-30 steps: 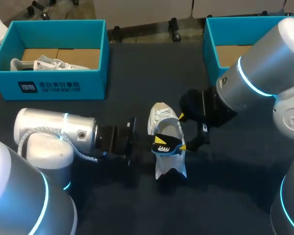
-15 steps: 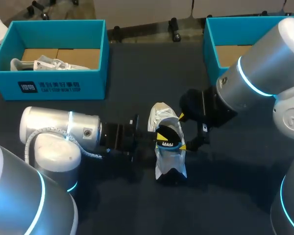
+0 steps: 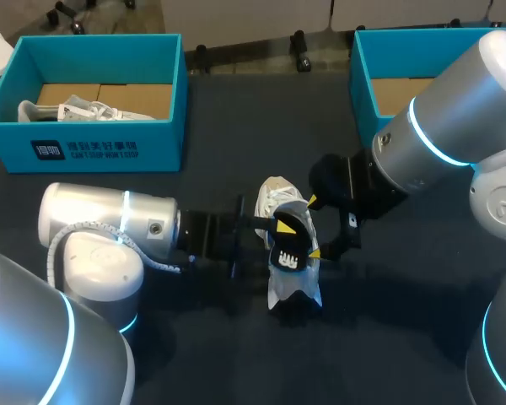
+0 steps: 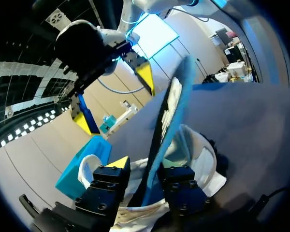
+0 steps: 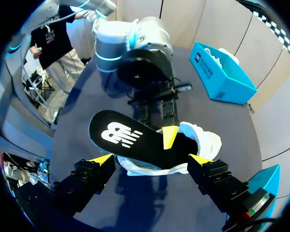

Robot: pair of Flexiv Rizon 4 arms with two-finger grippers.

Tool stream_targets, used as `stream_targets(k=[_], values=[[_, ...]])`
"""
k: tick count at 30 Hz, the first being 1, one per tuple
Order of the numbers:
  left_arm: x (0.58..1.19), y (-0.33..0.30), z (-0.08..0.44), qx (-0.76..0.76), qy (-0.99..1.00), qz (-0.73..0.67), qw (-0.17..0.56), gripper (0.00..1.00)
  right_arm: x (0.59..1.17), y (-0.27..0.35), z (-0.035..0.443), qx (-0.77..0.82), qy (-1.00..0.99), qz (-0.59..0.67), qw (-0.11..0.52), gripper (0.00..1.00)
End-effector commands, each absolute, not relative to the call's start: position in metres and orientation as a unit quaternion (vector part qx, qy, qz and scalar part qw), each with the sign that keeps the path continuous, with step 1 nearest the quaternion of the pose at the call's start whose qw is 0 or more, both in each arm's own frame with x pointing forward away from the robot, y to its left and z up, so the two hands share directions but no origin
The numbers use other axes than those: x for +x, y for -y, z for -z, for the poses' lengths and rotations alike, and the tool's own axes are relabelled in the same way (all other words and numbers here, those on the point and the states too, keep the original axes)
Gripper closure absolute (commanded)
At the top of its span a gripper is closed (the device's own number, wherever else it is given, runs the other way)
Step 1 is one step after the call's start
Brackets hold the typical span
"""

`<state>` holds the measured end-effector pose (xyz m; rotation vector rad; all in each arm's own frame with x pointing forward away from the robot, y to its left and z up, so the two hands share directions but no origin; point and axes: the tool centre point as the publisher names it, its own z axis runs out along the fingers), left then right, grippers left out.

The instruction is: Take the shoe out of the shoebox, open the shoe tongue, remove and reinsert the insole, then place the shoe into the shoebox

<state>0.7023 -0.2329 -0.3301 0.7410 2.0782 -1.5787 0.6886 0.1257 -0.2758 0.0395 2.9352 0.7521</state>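
Insole, half out of shoe, is pinched by left gripper; right gripper gapes, seemingly clear of shoe's edges.

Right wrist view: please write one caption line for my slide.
Left hand grips the black insole, partly inside the white shoe.

White logo on insole; print on shoebox.

The left end effector has pushed toward 3 o'clock, tipping the insole further into the shoe.
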Motion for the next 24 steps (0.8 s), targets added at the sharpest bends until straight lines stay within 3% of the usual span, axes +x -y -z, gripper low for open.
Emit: stream_targets(k=[1, 3, 7, 24], values=[[0.693, 0.220, 0.319, 0.271, -0.746, 0.569, 0.213, 0.67, 0.688, -0.127, 0.277, 0.013, -0.967, -0.248, 0.057, 0.00], [0.689, 0.221, 0.319, 0.275, -0.746, 0.569, 0.210, 0.74, 0.688, -0.127, 0.277, 0.013, -0.967, -0.248, 0.057, 0.00], [0.684, 0.225, 0.325, 0.284, -0.748, 0.564, 0.202, 1.00, 0.688, -0.127, 0.277, 0.013, -0.967, -0.248, 0.057, 0.00], [0.705, 0.239, 0.351, 0.286, -0.750, 0.547, 0.238, 1.00, 0.688, -0.127, 0.277, 0.013, -0.967, -0.248, 0.057, 0.00]])
